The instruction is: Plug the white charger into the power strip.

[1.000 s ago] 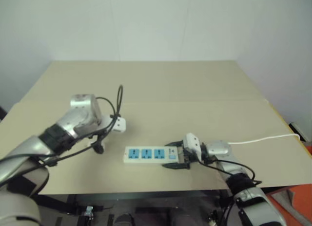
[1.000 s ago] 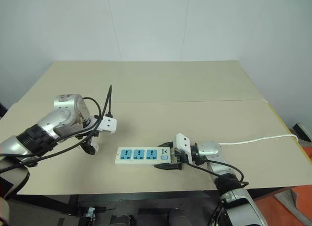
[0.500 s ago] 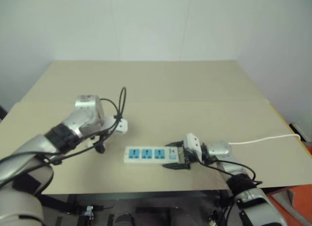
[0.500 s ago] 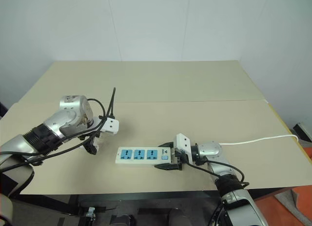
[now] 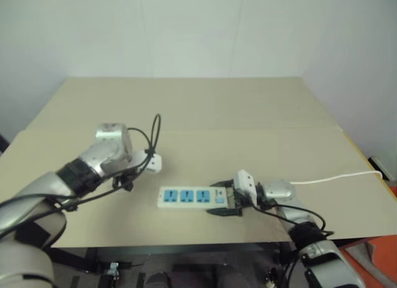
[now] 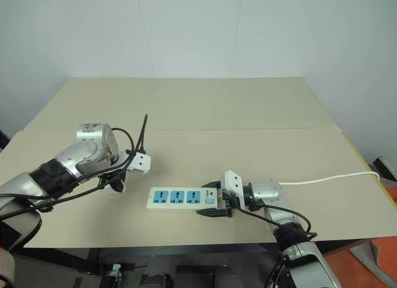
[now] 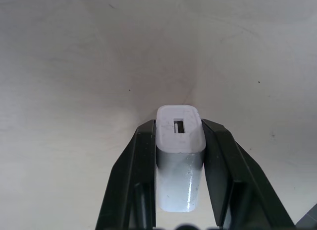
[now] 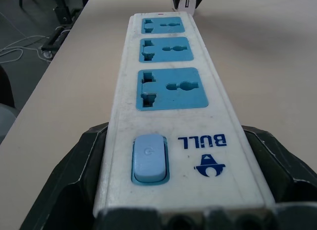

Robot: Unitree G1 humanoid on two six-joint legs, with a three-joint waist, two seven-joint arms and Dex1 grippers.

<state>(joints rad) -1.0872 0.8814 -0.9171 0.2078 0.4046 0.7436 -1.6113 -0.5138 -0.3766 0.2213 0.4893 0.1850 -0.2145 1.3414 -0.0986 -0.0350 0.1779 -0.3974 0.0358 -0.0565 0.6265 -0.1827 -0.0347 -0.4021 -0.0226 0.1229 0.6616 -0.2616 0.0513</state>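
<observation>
In the left wrist view the white charger [image 7: 181,155] stands upright on the table, slot end up. My left gripper [image 7: 181,135] points down and is shut on it, one black finger [image 7: 143,160] on each side. In the eye views that gripper [image 6: 115,186] is left of the power strip [image 6: 177,197], a gap apart. The strip lies flat near the table's front edge with three blue socket faces up. My right gripper [image 8: 176,141] is shut on the strip's switch end [image 8: 148,158], its jaws against both long sides. From the head, the right gripper [image 6: 214,208] sits at the strip's right end.
The strip's thin white cord [image 6: 329,177] runs right to the table's edge. The tan table [image 6: 236,114] stretches wide behind both arms. Its front edge [image 6: 186,243] lies just below the strip. A black cable loop [image 6: 139,139] rises from my left wrist.
My left gripper's fingers have closed onto the white charger; a second ago they stood open around it. Both hands stayed in place, and the power strip has not moved.
</observation>
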